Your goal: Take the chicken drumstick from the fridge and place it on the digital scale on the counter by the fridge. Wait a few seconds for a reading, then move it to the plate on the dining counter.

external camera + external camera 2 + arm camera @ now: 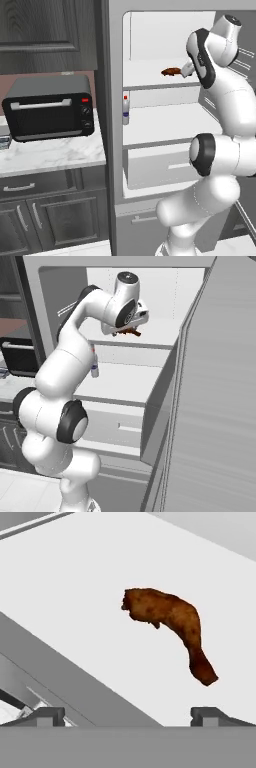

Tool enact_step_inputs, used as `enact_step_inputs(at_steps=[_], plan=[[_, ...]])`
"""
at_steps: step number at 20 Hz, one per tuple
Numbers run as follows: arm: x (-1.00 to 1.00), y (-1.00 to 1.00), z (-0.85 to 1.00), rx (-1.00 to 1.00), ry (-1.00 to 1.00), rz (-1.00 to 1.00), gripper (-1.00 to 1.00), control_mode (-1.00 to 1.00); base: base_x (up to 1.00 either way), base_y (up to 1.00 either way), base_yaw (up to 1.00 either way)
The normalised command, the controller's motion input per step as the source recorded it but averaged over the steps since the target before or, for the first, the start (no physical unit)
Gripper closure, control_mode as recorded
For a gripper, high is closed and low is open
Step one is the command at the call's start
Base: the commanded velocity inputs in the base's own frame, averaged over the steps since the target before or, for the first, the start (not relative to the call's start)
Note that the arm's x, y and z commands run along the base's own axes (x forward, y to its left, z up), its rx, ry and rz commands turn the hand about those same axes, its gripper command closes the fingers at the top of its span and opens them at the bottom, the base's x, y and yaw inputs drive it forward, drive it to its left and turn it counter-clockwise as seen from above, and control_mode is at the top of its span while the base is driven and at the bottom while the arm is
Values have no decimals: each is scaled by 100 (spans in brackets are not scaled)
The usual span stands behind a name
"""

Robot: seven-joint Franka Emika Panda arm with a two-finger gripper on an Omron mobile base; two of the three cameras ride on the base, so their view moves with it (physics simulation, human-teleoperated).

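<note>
The fridge (116, 150) stands open at the centre of the left base view, its white shelves and lower drawer (155, 170) exposed. On the upper shelf (145, 75), in the upper right of that frame, lies the chicken drumstick (171, 72), alone on the white surface. A small bottle (126, 109) with a red cap stands upright at the left edge of the middle shelf. The black toaster oven (50, 107) sits on the marble counter (50, 155) at left. In the hand view, the gripper (127, 714) hovers with jaws spread wide and empty, the drumstick resting just beyond its dark fingertips (45, 714).
</note>
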Motion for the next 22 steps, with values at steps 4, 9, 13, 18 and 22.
enact_step_inputs(at_steps=[4,9,13,18,22], plan=[[38,-6,-8,-3,0,14,-100,-100,0,0,0],[37,-1,-17,-4,0,9,-100,-100,0,0,0],[36,0,-26,-9,0,0,-100,-100,0,0,0],[33,0,-4,-6,0,0,-100,-100,0,0,0],[23,-2,-4,-3,0,0,-100,-100,0,0,0]])
